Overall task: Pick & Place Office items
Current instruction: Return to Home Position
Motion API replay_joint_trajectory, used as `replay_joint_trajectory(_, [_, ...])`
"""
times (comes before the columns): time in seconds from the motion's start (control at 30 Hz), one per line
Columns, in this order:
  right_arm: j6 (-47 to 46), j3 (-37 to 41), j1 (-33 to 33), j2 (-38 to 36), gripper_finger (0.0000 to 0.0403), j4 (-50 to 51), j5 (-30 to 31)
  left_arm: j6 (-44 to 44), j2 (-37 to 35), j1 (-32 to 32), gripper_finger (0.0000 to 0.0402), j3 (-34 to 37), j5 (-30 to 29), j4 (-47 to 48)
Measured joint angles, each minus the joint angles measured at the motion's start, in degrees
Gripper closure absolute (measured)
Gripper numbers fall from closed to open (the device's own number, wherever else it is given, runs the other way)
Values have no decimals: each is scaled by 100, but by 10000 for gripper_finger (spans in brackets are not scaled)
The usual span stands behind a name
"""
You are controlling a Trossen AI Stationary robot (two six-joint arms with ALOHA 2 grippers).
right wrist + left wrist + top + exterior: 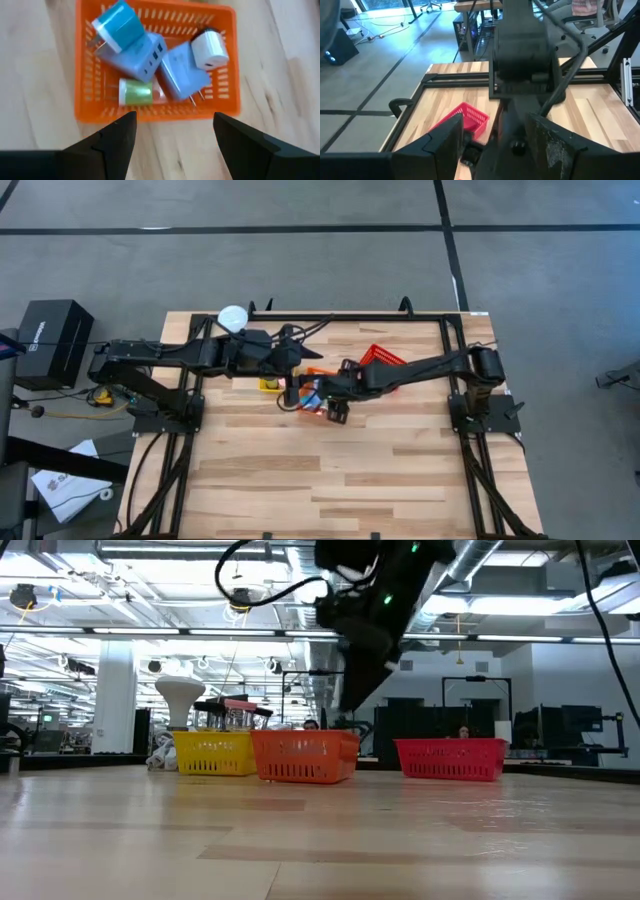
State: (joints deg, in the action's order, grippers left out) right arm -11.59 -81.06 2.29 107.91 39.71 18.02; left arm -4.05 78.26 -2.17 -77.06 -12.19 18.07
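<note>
Wooden worktop (pixel 300 475): right tool (pixel 175 120), fingers apart and empty, hovers above chargers (pixel 145 60) in orange basket (pixel 150 112); left tool (pixel 495 125) also apart.

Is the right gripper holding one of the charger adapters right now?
No, the right gripper hangs open and empty above the orange basket, where the charger adapters lie.

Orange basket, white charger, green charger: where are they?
orange basket (pixel 160 114), right wrist view, on its mesh rim.
white charger (pixel 210 50), right wrist view, middle of body.
green charger (pixel 136 92), right wrist view, middle of body.
</note>
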Motion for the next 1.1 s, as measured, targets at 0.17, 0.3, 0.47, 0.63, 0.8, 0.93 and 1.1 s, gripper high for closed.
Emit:
replay_joint_trajectory(0.17, [-151,-151,150,-446,148,1151,189,-110,-182,-138,196,-1,-2,262])
replay_joint_trajectory(0.3, [-168,-104,379,-1287,148,1448,818,-141,-721,-209,201,-11,-58,692])
replay_joint_trajectory(0.47, [0,-107,638,-2415,148,1672,1061,-142,-1539,-252,237,-7,-151,1357])
replay_joint_trajectory(0.63, [185,358,933,-3502,148,1222,1076,-201,-2408,-265,286,295,-130,1889])
replay_joint_trajectory(0.8, [437,1733,1220,-4835,148,283,1062,-260,-3586,-265,316,1561,-105,1422])
replay_joint_trajectory(0.93, [928,2906,1274,-5845,148,-693,1054,-569,-4583,-263,330,2839,-105,345])
replay_joint_trajectory(1.1, [1039,3982,1213,-6942,148,-1479,1045,-767,-5675,-263,343,4143,-105,-645])
